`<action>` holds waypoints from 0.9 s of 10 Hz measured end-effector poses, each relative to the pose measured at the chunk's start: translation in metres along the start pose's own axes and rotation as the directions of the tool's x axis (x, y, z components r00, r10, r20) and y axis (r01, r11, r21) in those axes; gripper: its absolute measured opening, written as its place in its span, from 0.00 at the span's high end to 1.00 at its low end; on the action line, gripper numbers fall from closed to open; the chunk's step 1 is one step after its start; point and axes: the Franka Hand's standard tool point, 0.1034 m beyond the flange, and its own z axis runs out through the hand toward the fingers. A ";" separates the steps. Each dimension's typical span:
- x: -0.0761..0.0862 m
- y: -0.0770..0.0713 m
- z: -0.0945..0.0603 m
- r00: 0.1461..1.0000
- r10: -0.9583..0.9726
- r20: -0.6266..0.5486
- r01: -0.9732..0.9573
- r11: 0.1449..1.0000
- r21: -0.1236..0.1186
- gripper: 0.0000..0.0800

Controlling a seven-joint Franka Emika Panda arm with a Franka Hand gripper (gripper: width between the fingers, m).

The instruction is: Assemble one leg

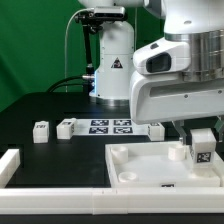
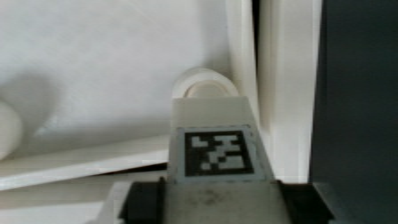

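Observation:
My gripper (image 1: 203, 150) is shut on a leg (image 1: 203, 143), a small white block with a black-and-white tag facing out. It holds the leg upright over the corner of the white tabletop (image 1: 150, 170) at the exterior view's right. In the wrist view the leg (image 2: 217, 135) sits between my dark fingers (image 2: 153, 203), with my gripper (image 2: 217, 202) closed on its upper part. The leg's tip points at a rounded corner recess (image 2: 210, 82) of the tabletop (image 2: 89, 70). I cannot tell if the tip touches it.
Two loose legs (image 1: 41, 131) (image 1: 66, 128) lie at the exterior view's left, another (image 1: 155, 129) lies beside the marker board (image 1: 110, 126). A white fence (image 1: 12, 165) runs along the front and left. A lamp-like stand (image 1: 112, 60) is behind.

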 end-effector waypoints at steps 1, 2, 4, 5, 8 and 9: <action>-0.001 -0.002 0.001 0.981 0.192 -0.018 -0.192 0.981 0.014 0.64; -0.004 -0.003 0.002 0.945 0.325 -0.023 -0.325 0.946 0.016 0.63; -0.005 -0.002 0.002 0.835 0.550 -0.023 -0.550 0.835 0.017 0.63; -0.005 -0.002 0.002 0.766 0.643 -0.024 -0.643 0.766 0.017 0.63; -0.007 -0.005 0.003 0.491 0.871 -0.014 -0.870 0.492 0.025 0.63; -0.008 -0.008 0.003 0.385 0.923 -0.006 -0.923 0.385 0.027 0.63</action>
